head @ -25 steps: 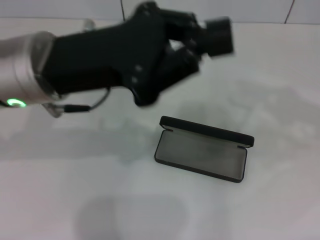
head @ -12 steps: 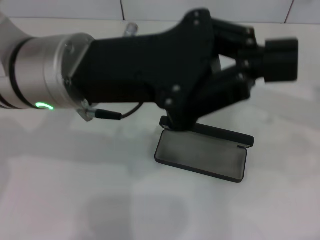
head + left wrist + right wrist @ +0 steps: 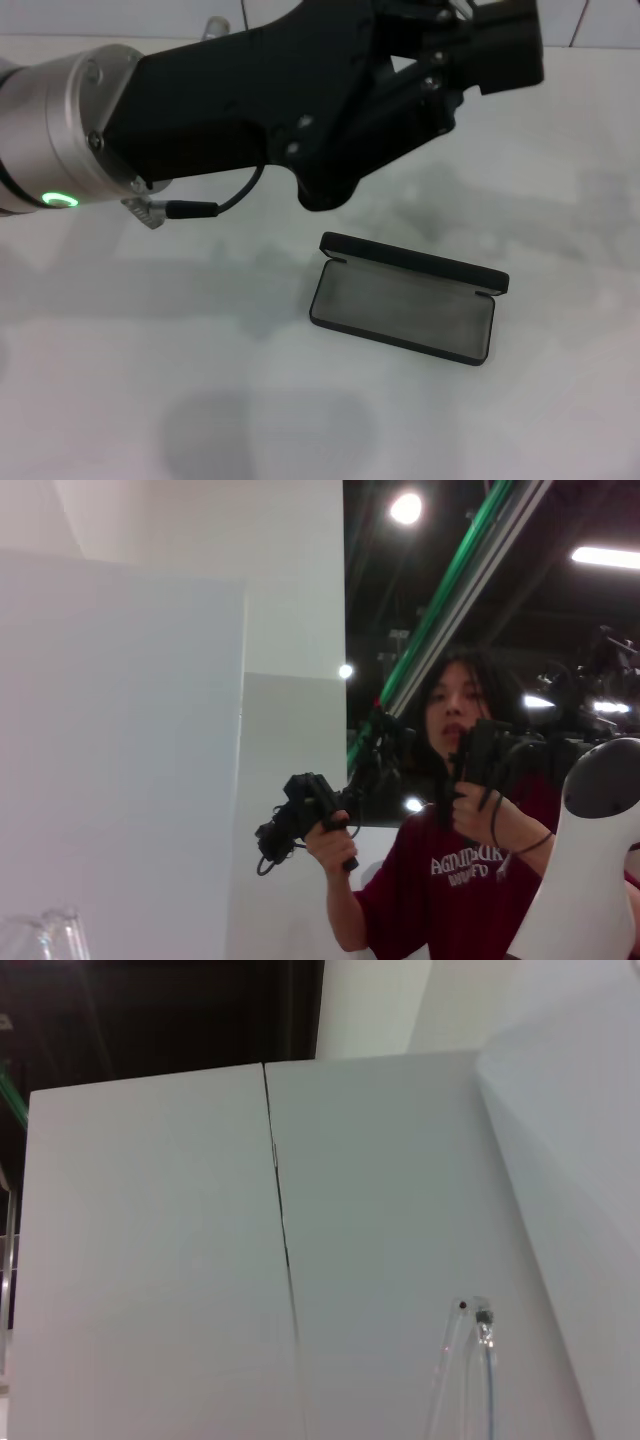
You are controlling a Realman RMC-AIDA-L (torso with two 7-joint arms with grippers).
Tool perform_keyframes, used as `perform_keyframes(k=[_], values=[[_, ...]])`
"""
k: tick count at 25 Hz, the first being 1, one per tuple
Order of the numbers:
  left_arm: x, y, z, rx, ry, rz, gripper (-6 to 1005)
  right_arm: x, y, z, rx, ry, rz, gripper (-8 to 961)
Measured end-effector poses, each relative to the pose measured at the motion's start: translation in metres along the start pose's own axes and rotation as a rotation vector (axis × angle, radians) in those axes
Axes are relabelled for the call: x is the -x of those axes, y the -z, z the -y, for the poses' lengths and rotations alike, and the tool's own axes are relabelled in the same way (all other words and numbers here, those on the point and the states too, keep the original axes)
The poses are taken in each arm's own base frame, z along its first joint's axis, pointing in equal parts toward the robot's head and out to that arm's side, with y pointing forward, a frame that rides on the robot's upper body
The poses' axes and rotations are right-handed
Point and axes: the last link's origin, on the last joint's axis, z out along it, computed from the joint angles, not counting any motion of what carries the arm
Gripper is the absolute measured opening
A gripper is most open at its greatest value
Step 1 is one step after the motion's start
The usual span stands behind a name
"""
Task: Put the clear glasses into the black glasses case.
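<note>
The black glasses case [image 3: 402, 308] lies open on the white table, lid standing at the far side, grey lining bare. My left gripper [image 3: 500, 48] hangs high above the table, beyond and above the case, on the arm reaching in from the left. Something clear shows at it in the head view. In the left wrist view a curved clear piece of the clear glasses [image 3: 42, 932] pokes in at a corner. The right wrist view shows two thin clear temple arms [image 3: 470, 1360] before a white wall. My right arm is out of the head view.
White table [image 3: 150, 400] around the case. White wall panels [image 3: 150, 1260] with a seam. A person [image 3: 460, 870] holding hand controllers stands beyond the table.
My left arm swung right, high over the case's far edge, then drew back up and away. The case has not moved.
</note>
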Motion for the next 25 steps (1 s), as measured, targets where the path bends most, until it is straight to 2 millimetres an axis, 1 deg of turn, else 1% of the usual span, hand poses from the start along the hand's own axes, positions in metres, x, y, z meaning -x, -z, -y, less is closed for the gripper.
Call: perform_keyframes(k=[4,10,16,19,25], values=[[0.001,0.003,0.002,-0.019,-0.001,-0.015,56,-0.005,-0.004,-0.002,0.021,-0.019,-0.023,53],[0.001,0.017,0.009,-0.089,-0.012,-0.047,55,-0.013,-0.009,-0.003,0.041,-0.043,-0.06,53],[0.003,0.024,0.012,-0.122,-0.012,-0.063,55,-0.019,-0.013,-0.005,0.06,-0.062,-0.098,53],[0.004,0.025,0.012,-0.127,-0.011,-0.064,55,-0.02,-0.014,-0.005,0.064,-0.062,-0.1,53],[0.005,0.028,0.01,-0.138,-0.007,-0.065,55,-0.014,-0.007,-0.005,0.035,-0.049,-0.059,53]])
